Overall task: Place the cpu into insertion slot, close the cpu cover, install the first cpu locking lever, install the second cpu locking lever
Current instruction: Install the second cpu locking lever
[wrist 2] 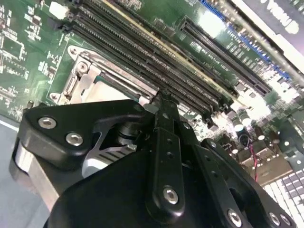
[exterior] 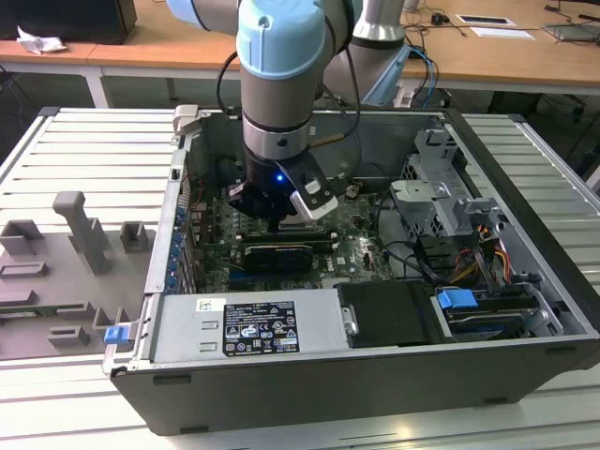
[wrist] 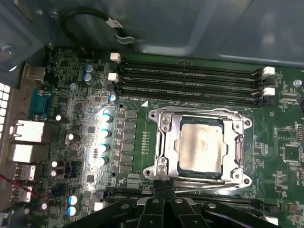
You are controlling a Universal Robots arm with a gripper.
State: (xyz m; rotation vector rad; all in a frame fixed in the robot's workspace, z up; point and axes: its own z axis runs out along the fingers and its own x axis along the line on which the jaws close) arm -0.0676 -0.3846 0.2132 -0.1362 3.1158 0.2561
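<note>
An open computer case (exterior: pixel 309 375) lies on a ribbed metal table (exterior: pixel 84 159), wooden desks behind. Inside, the gripper (wrist: pixel 164 186), fingers pressed together, touches the socket's edge. The silvery cpu (wrist: pixel 201 145) sits in the insertion slot (wrist: pixel 199 175), the cpu cover (wrist: pixel 167 142) framing it
</note>
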